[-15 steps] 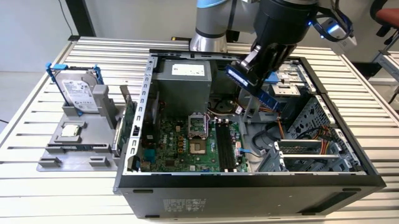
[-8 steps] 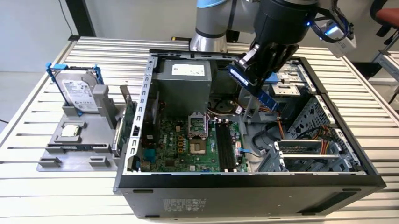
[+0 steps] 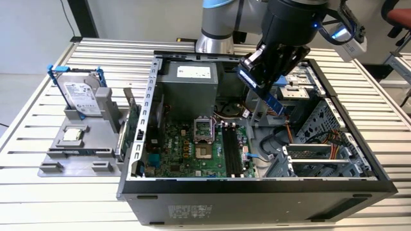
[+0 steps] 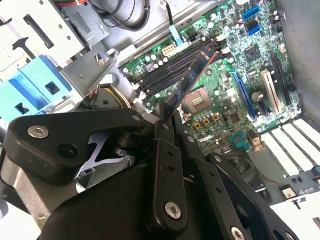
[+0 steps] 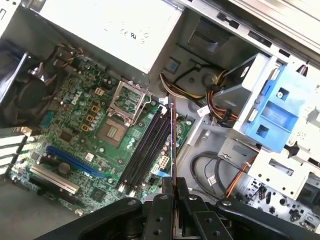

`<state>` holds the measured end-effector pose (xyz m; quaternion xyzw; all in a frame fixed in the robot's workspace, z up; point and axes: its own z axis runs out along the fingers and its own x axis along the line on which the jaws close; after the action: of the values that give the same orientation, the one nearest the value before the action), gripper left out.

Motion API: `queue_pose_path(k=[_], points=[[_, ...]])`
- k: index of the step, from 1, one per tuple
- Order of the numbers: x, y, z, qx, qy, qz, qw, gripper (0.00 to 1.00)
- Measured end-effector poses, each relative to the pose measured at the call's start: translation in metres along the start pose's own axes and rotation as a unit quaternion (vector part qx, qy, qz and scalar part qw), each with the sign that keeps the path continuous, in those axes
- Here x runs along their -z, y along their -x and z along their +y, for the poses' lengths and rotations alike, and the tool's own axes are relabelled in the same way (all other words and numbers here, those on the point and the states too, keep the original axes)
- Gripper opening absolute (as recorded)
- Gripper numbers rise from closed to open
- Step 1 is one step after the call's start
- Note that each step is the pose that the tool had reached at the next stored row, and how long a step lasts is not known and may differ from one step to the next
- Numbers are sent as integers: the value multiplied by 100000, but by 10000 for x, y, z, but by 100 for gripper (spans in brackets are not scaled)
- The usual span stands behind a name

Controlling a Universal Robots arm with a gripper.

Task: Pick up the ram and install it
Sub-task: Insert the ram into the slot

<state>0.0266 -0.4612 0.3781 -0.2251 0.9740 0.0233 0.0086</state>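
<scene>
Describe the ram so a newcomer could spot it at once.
Find the open computer case in the middle of the table. Over its open side, the arm's jaws pinch the ram, a long thin strip hanging tilted. Unlike the silver drive standing outside the case, it is narrow and held in the air.

A pale slatted table before a white wall; a red chair at the exterior view's right

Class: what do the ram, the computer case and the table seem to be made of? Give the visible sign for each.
The ram: thin rigid circuit board, bluish, chips along its face. The computer case: likely sheet metal, dull grey, with punched holes. The table: probably metal, pale matte ribbed slats.
</scene>
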Motion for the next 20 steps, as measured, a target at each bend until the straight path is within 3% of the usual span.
queue_pose_path(k=[6, 8, 14, 20], points=[[1, 0, 0, -3428, -98, -139, 99941, 0], [0, 0, 0, -5891, -158, -245, 99826, 0], [0, 0, -1, -9112, -248, -379, 99583, 0], [0, 0, -1, -12340, -340, -511, 99234, 0]])
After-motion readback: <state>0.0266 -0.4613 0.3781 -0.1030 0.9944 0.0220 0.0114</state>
